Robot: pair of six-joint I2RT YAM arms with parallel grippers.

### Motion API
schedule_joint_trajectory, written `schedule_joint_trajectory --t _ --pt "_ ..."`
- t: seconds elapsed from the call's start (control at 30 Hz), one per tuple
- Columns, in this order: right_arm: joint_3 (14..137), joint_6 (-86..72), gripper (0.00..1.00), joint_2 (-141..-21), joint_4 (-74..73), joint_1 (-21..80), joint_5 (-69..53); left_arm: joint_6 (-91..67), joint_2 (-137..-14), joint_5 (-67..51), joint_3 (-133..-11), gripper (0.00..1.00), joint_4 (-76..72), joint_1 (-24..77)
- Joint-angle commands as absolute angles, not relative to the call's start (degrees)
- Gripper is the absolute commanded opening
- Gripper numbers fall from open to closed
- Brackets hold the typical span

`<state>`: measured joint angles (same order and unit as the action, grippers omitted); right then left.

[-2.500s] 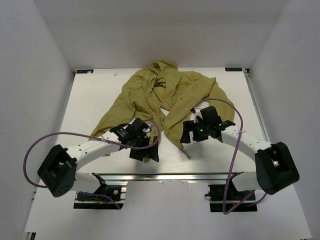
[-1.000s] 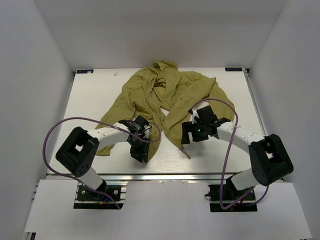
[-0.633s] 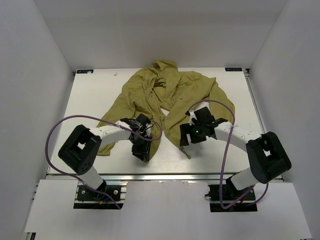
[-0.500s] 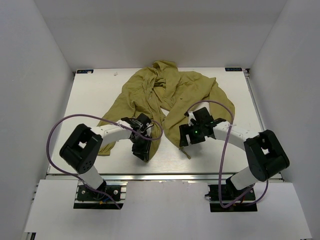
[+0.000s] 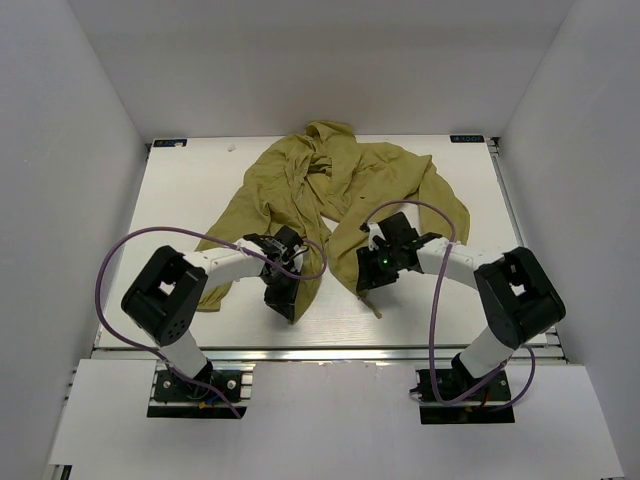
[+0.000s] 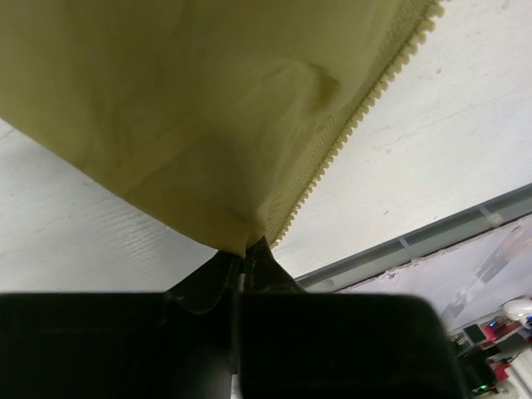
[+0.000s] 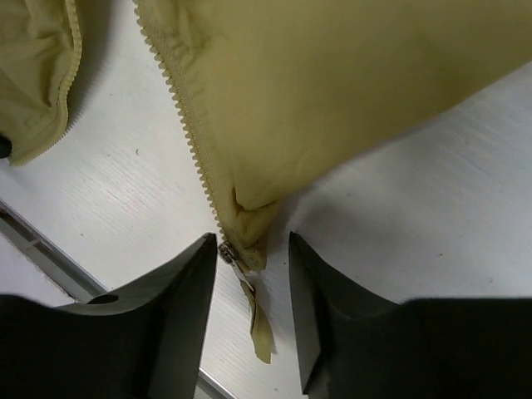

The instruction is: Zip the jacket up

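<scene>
Olive-yellow jacket (image 5: 340,180) lies crumpled on the white desk (image 5: 180,190), unzipped, with its two front edges apart at the near side. My left hand (image 6: 248,249) is closed, pinching the lower corner of one front panel right beside its zipper teeth (image 6: 349,133). My right hand (image 7: 252,249) is open, its fingers straddling the slider (image 7: 230,255) at the other panel's lower corner. The pull tab (image 7: 261,331) lies flat on the desk.

1 jacket (image 5: 340,185) lies on 1 table (image 5: 180,190) under 2 grippers, left gripper (image 5: 283,300) and right gripper (image 5: 366,278); 1 zipper pull (image 7: 258,332) between the right gripper's fingers; 2 purple cables (image 5: 112,262) behind the wrists.
</scene>
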<state>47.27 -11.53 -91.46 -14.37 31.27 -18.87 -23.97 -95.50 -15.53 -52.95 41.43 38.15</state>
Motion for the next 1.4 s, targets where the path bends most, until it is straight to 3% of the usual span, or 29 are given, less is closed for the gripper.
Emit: schedule_joint_trajectory --t 0.0,0.03,0.17,0.37,0.47,0.57,0.8,0.93,1.17,1.37 --pt "48.8 -11.0 0.44 -92.2 -13.8 31.8 -21.0 -22.9 -94.7 -16.5 -52.7 0.07 40.0 38.4" --pt "48.6 -10.8 0.39 -92.3 -13.9 31.9 -21.1 -22.6 -94.2 -17.0 -52.6 0.07 39.8 38.4" --pt "48.3 -10.3 0.36 -92.4 -14.5 32.1 -21.8 -22.9 -92.9 -17.3 -51.7 0.00 39.2 38.3" --pt "48.3 -9.5 0.26 -92.8 -14.7 32.3 -22.2 -24.2 -91.8 -18.5 -50.9 0.00 37.4 38.4" --pt "48.4 -9.7 0.17 -93.4 -14.6 32.4 -22.5 -24.9 -90.8 -18.9 -51.0 0.00 36.7 38.4" --pt "48.7 -9.4 0.00 -93.3 -14.5 32.4 -23.9 -25.4 -89.5 -19.6 -51.4 0.00 35.9 38.4" --pt "48.3 -12.2 0.00 -89.2 -11.2 32.3 -28.0 -27.2 -84.1 -20.3 -53.6 0.00 34.3 38.4" --pt "44.3 -19.2 0.00 -81.8 2.0 32.4 -31.4 -29.9 -81.0 -19.4 -57.0 0.00 30.3 38.4" --pt "35.5 -32.6 0.00 -69.7 24.4 32.4 -28.7 -39.0 -77.6 -10.6 -59.9 0.00 15.0 38.3" --pt "34.0 -36.2 0.00 -65.8 27.9 32.4 -24.5 -43.1 -74.0 -2.0 -57.7 0.00 8.3 38.3"
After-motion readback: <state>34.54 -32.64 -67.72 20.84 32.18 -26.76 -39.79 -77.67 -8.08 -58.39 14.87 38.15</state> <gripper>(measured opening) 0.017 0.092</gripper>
